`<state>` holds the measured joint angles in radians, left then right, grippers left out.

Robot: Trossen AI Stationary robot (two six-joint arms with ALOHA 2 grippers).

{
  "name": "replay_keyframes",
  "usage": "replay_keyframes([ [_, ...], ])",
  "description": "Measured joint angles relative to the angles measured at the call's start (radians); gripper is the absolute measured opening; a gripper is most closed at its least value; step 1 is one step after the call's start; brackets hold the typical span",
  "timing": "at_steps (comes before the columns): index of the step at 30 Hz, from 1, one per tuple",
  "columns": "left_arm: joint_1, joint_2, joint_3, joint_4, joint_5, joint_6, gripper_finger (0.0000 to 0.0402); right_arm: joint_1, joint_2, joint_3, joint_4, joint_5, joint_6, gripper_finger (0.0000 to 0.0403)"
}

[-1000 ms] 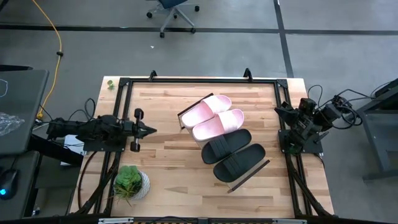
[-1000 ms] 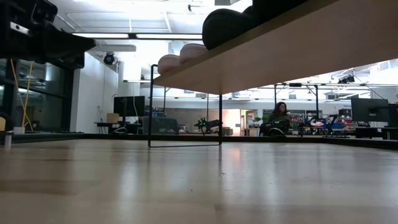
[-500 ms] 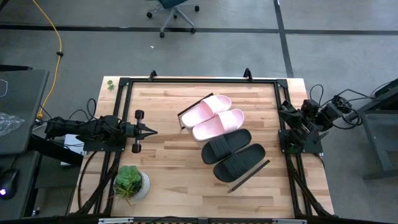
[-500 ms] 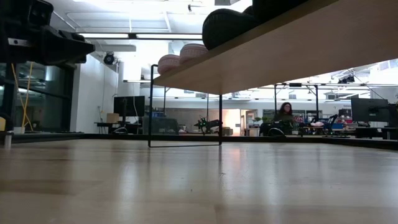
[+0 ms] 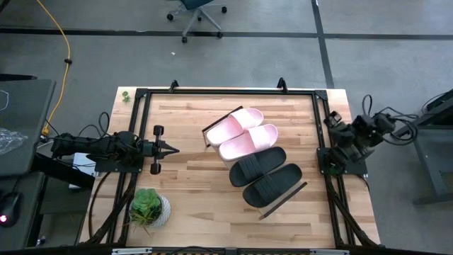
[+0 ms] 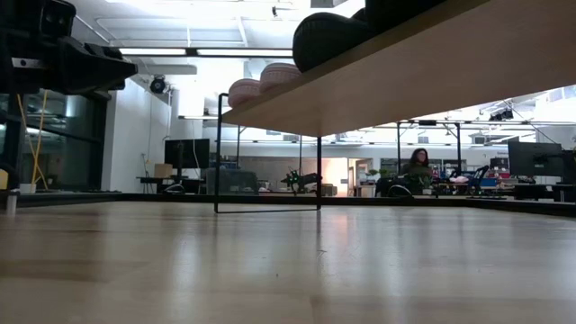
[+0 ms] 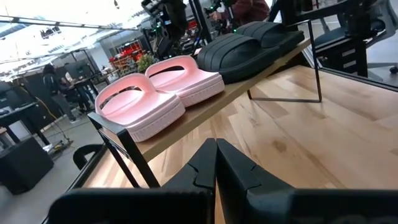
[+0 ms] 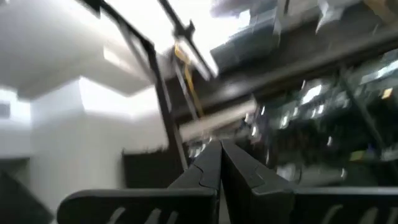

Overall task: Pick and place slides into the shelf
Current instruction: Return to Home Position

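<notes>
Wooden table (image 5: 184, 202) carries shelf (image 6: 405, 76) with slides (image 5: 244, 138) between left gripper (image 5: 172, 149) and right gripper (image 8: 219, 144) (both pinched closed).

Grey floor (image 5: 248, 60) with dark seams, a blue office chair (image 5: 197, 13), a yellow cable (image 5: 68, 49), bright ceiling lights (image 6: 225, 52).

Left arm (image 5: 106, 149): was matte black and chunky, thin black cables looping off it.
Right arm (image 5: 354, 138): was black too, more cables bunched behind.
Fingers (image 7: 249, 180): were dark, angular, tapering wedges.

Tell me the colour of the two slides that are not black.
Pale pink. The pink slides show best in the left wrist view, lying on the shelf.
</notes>
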<state>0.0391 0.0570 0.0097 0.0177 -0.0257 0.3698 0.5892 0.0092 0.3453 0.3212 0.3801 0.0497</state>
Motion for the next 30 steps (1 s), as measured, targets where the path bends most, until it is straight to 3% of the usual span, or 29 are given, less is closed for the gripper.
replay_keyframes([
  [6,0.0,0.0,0.0,0.0,-0.008,0.0,0.0001,0.0,-0.004,-0.001,-0.182,-0.052,0.149,0.0],
  [11,0.0,0.0,0.0,0.0,-0.008,0.0,0.0001,0.0,-0.004,-0.002,-0.217,-0.121,0.152,0.0],
  [23,0.0,0.0,0.0,0.001,-0.009,0.0,0.0001,0.0,-0.004,-0.294,0.266,-0.233,0.066,0.0],
  [30,0.0,0.0,0.0,0.001,-0.012,0.0,0.0001,-0.027,-0.004,-0.335,0.278,-0.254,0.066,0.0],
])
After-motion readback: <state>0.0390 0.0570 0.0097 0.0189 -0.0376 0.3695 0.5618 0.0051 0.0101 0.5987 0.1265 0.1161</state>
